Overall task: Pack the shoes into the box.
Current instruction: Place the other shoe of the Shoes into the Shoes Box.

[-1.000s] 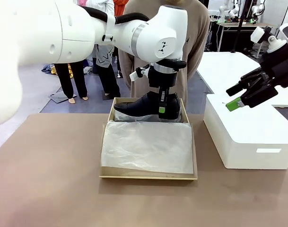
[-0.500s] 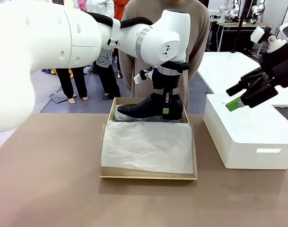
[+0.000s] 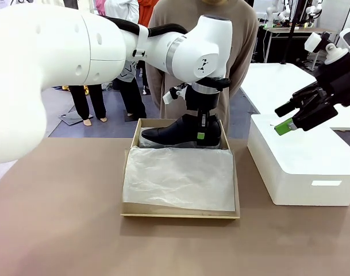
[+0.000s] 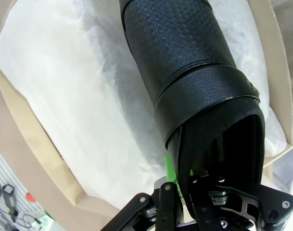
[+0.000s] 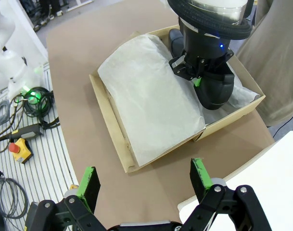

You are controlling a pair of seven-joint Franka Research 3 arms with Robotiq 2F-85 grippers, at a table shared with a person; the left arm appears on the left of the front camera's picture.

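One glossy black shoe [image 3: 177, 131] hangs heel-right over the far end of the brown box [image 3: 180, 215]. My left gripper [image 3: 201, 129] is shut on its heel collar. In the left wrist view the shoe [image 4: 184, 57] runs away from my fingers [image 4: 170, 168] over white tissue, with the box wall [image 4: 26, 125] at the left. White tissue paper [image 3: 179, 177] covers the near part of the box. The other shoe is hidden or out of view. My right gripper [image 3: 287, 123] hangs open and holds nothing above the white block; its wrist view shows the box [image 5: 108, 113] and the shoe [image 5: 213, 89].
A big white rectangular block [image 3: 301, 167] stands on the table right of the box, under my right gripper. A person in a tan top [image 3: 243, 46] stands just behind the box at the far edge. Bare brown table [image 3: 60, 218] lies left and in front.
My left arm has shifted the shoe slightly right and down toward the box's far end. The right arm has not moved.
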